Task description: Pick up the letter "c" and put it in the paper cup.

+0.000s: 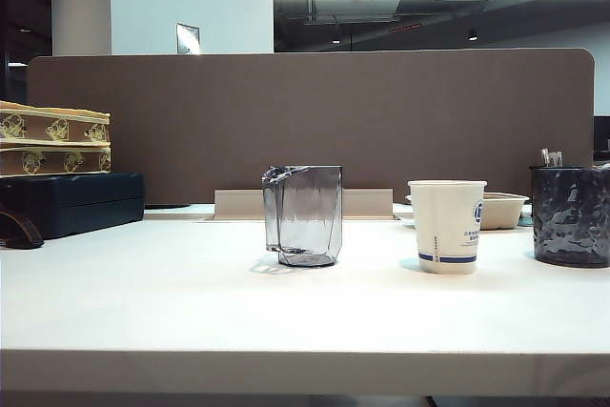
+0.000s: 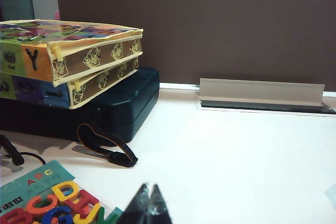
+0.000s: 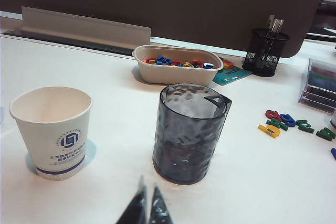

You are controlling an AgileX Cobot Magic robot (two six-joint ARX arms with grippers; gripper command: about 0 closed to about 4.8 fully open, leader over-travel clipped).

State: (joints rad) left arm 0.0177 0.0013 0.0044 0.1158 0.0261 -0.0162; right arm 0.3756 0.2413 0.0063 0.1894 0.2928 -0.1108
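A red-orange letter "c" [image 2: 37, 207] lies among coloured letters on a teal card, just beside my left gripper [image 2: 148, 202], which is shut and empty above the white table. The white paper cup [image 1: 448, 226] with a blue stripe stands upright right of centre; its open mouth looks empty [image 3: 51, 129]. My right gripper [image 3: 148, 205] hovers shut and empty just in front of the paper cup and the dark tumbler [image 3: 190, 132]. A small red curved letter [image 3: 272, 114] lies among loose letters; I cannot tell which letter it is. Neither gripper shows in the exterior view.
A clear grey faceted cup [image 1: 303, 214] stands mid-table. A beige tray [image 3: 176, 65] holds several letters, and a black mesh pen holder [image 3: 265, 51] stands behind it. Stacked boxes [image 2: 73, 61] on a dark case [image 2: 121, 103] with a strap sit at the left. A brown partition [image 1: 315, 121] closes the back.
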